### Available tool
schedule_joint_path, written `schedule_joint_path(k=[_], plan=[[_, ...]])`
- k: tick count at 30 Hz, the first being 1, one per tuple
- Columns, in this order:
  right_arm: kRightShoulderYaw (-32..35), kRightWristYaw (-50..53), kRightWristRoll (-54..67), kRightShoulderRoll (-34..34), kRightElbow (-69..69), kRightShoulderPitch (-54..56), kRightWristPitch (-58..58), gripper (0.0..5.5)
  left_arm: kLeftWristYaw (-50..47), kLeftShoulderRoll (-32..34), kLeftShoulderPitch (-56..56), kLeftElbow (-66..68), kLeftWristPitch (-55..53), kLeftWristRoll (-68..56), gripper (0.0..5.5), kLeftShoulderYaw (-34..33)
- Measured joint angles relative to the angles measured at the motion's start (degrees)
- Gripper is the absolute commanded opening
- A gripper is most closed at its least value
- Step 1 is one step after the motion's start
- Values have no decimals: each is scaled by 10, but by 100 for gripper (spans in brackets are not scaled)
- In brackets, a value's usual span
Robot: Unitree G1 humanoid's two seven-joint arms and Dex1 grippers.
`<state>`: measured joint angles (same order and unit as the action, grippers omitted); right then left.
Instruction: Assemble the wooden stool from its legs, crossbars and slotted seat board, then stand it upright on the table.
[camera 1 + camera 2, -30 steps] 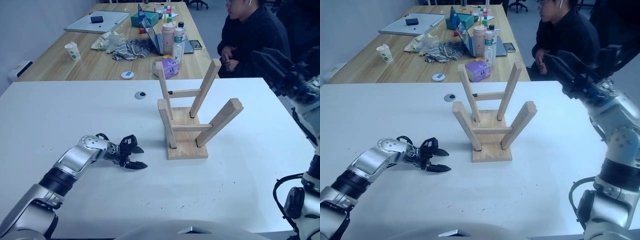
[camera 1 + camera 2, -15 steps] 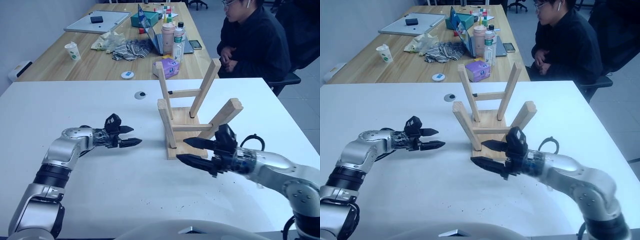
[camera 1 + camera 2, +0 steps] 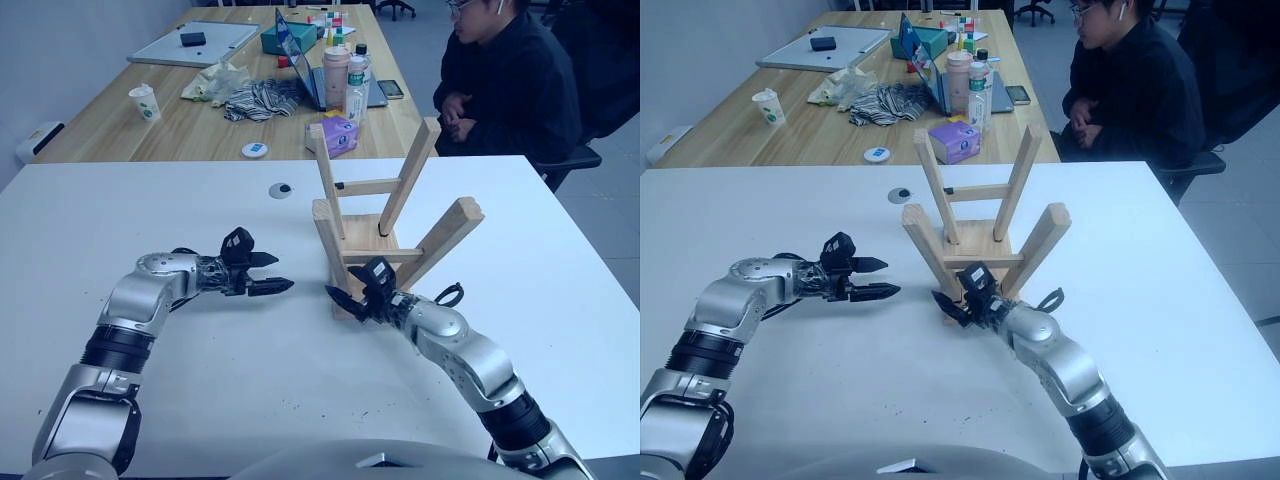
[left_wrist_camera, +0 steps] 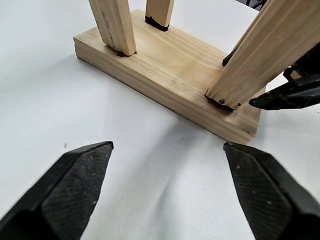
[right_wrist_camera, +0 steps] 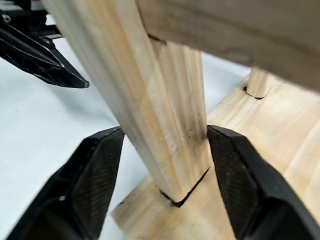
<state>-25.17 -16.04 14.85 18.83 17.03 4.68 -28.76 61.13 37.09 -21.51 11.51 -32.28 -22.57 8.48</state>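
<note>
On the white table (image 3: 150, 200), the stool (image 3: 380, 230) sits upside down. Its slotted seat board (image 4: 170, 75) lies flat on the surface, all four legs point up, and the crossbars (image 3: 370, 186) bridge the leg pairs. Every piece looks seated in its slot, so I judge assembly done and the step in hand to be turning the stool over to stand upright.

The right end effector (image 5: 165, 131) is at the foot of the near leg (image 3: 330, 245) on the robot's left side, just above where that leg enters the board. Its two fingers (image 5: 90, 180) lie against opposite faces of the wood, so it appears to be grasping that leg. How firmly it grips cannot be read.

The left end effector (image 3: 283, 272) is released, jaws spread wide. It hovers low over the table, near the stool's left side but apart from it, and points at the board's edge.

The next move probably calls for a firm hold on the leg and a second hold from the left end effector, on the board's edge or another leg. The stool would then be lifted clear and rolled over until the leg ends meet the table. A pull straight up on one leg could draw it out of its slot, so a slow tilt with both sides supported looks safer.
</note>
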Motion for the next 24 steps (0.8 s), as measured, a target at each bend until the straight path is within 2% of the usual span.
schedule_joint_path(k=[2, 7, 11, 13, 16, 20, 22, 24], plan=[[-3, -1, -31, 0, 0, -13, 25, 207, -9, -7, -19, 17, -2, -2, 410, -18], [11, -34, -64, 6, -18, -33, 91, 199, -9, -11, -28, 74, 4, 0, 410, -43], [41, -100, -57, 26, -49, -42, 153, 195, -5, -7, -27, 136, 36, 13, 410, -61], [50, -152, -40, 44, -61, -49, 186, 195, -4, -3, -28, 176, 56, 25, 410, -66], [73, -287, 35, 74, -62, -69, 218, 195, 3, 3, -36, 227, 82, 39, 410, -70], [74, -443, 83, 144, -43, -75, 224, 195, 14, -2, -57, 264, 135, 60, 410, -70], [70, -475, 47, 170, -74, -71, 284, 194, 38, -12, -48, 254, 193, 71, 410, -59], [70, -481, -12, 186, -145, -40, 400, 194, 71, -20, -25, 223, 242, 73, 410, -46]])
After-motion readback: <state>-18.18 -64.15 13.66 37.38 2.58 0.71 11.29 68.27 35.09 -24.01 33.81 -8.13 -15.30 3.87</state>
